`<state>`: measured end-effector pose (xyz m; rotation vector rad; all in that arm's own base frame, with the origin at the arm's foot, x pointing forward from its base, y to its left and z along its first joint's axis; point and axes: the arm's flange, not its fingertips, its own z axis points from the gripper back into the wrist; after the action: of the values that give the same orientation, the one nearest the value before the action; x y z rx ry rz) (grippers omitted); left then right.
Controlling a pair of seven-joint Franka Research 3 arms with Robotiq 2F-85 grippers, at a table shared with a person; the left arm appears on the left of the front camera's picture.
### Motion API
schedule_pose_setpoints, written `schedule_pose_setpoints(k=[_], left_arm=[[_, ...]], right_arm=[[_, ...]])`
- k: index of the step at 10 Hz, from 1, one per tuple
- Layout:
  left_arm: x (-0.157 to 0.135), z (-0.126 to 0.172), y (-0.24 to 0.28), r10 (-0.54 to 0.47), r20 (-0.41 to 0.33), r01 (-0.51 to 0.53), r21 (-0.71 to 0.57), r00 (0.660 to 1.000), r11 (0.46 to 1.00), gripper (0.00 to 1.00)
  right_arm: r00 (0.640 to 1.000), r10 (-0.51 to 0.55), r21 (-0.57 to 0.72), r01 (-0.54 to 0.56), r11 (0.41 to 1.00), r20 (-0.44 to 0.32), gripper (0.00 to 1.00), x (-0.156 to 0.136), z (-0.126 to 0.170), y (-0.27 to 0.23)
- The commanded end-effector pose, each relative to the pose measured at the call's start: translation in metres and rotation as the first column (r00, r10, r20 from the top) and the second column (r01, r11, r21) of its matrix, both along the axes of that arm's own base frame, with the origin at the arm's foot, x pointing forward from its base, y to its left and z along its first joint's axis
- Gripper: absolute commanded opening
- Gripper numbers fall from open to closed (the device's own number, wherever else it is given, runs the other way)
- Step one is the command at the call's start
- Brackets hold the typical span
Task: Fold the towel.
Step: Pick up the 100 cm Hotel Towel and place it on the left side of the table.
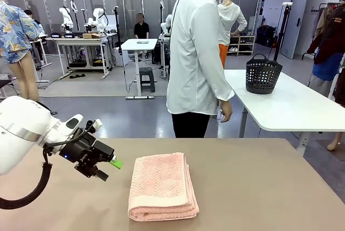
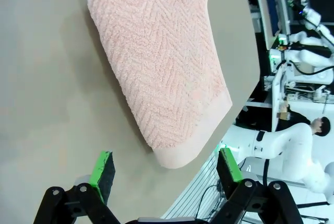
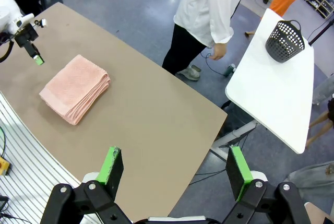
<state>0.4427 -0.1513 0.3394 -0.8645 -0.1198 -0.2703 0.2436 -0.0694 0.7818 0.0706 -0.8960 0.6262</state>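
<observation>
Herringbone terry towel point(image 1: 161, 186) lies folded, a thick rectangle – both tools, left tool point(image 1: 105, 167) included, spread wide, empty.

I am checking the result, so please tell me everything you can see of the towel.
The towel is salmon-pink terry cloth with a herringbone weave and a smooth plain band along one end. It lies flat on the brown table, folded into a thick rectangular stack of layers. Nothing grips it; the open left gripper is beside it, apart.
</observation>
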Motion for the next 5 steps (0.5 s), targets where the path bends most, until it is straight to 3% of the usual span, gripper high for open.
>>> schedule_pose_setpoints(k=[1,5], left_arm=[[0.014,-0.023,-0.011,-0.014,0.003,0.014,-0.052,1.000,0.999,1.00],[0.030,-0.050,-0.030,0.073,0.040,-0.073,0.003,0.997,0.997,1.00]], right_arm=[[1.000,-0.015,0.010,0.015,1.000,-0.003,1.00,0.000,-0.001,0.000],[1.000,-0.015,0.010,0.015,1.000,-0.003,1.00,0.000,-0.001,0.000]])
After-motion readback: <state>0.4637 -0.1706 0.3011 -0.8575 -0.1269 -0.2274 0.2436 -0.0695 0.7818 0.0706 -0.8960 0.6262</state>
